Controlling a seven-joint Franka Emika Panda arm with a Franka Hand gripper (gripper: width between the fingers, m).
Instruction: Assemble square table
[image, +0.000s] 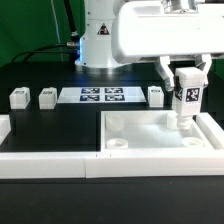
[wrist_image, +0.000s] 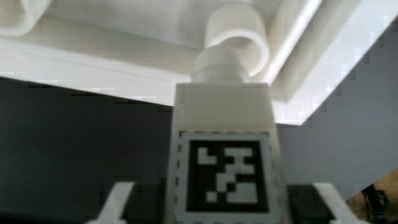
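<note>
Square table panel (image: 150, 130) sits near the front of the black surface (image: 50, 130), on the exterior view's right. The gripper (image: 186, 82) has its jaws clamped on a leg peg (image: 186, 98), upright over the near right corner socket. In the wrist view the tip looks about lined up, but I can't tell if it's touching. I'd centre it, keep it plumb and go down slowly. Three spare pegs (image: 46, 97) sit by the marker board (image: 102, 96).

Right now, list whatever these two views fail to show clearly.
1. Wrist view: blur leaves it unclear whether the held leg peg touches the corner socket.
2. Exterior view: tags on the three loose pegs are too small to read.
</note>
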